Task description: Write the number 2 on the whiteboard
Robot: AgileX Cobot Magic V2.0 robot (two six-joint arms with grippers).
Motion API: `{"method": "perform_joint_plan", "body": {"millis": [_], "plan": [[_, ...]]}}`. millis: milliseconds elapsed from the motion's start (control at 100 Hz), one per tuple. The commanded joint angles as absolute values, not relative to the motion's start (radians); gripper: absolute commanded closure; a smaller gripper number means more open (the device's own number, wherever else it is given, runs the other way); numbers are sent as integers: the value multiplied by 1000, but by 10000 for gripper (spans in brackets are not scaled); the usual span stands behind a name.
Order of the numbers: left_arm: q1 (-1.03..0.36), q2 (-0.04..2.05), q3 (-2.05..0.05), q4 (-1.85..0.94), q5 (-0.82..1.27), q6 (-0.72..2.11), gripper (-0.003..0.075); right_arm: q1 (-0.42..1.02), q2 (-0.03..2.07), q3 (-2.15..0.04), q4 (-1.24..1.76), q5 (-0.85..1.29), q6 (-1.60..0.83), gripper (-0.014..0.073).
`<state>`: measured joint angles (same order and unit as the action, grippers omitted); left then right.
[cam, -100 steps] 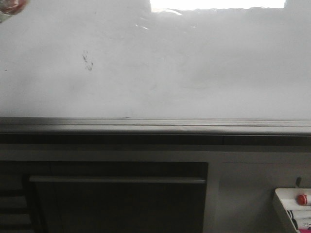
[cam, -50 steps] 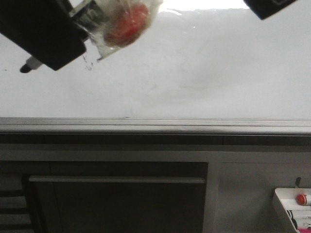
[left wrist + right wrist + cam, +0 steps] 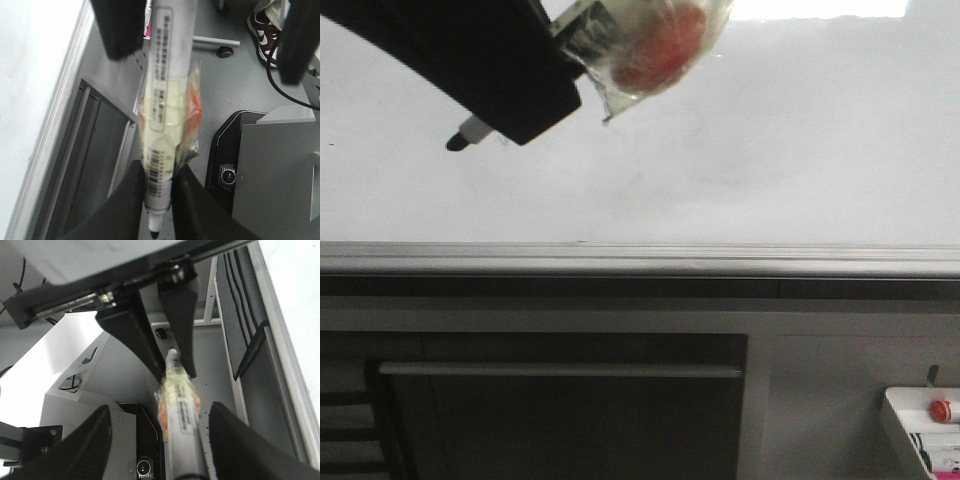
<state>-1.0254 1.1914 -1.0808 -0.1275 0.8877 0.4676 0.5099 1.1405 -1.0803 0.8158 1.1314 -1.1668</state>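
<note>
One marker point(image 3: 470, 132) is in play, and the left gripper point(image 3: 155, 200) has its jaws clamped narrow on the lower barrel, just above the black tip, so the tip juts out free to meet the board. In the front view that tip points left and slightly down, hovering in front of the upper left part of the whiteboard point(image 3: 770, 150); whether it touches the surface I cannot tell. A clear plastic wrap with red print point(image 3: 655, 45) hangs round the middle of the barrel, behind the jaws and clear of the tip, so it should not smear the line. No number 2 shows on the board yet; the visible surface is blank. Further right, the right gripper point(image 3: 155, 427) has its jaws spread wide, the marker's back end lying between them untouched, apparently just released. At the lower right, a small white tray point(image 3: 905, 425) holds spare markers.
</note>
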Motion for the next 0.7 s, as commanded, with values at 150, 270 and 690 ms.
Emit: {"method": "perform_joint_plan", "body": {"millis": [150, 270, 690], "plan": [[-1032, 1176, -1114, -144, 827, 467, 731, 533, 1150, -1112, 867, 1069, -1215, 210], [-1032, 1176, -1114, -144, 827, 467, 731, 533, 1167, -1112, 870, 1067, -1239, 210], [-1032, 1176, -1114, -126, 827, 467, 731, 596, 1178, -1112, 818, 1028, -1309, 344]]}}
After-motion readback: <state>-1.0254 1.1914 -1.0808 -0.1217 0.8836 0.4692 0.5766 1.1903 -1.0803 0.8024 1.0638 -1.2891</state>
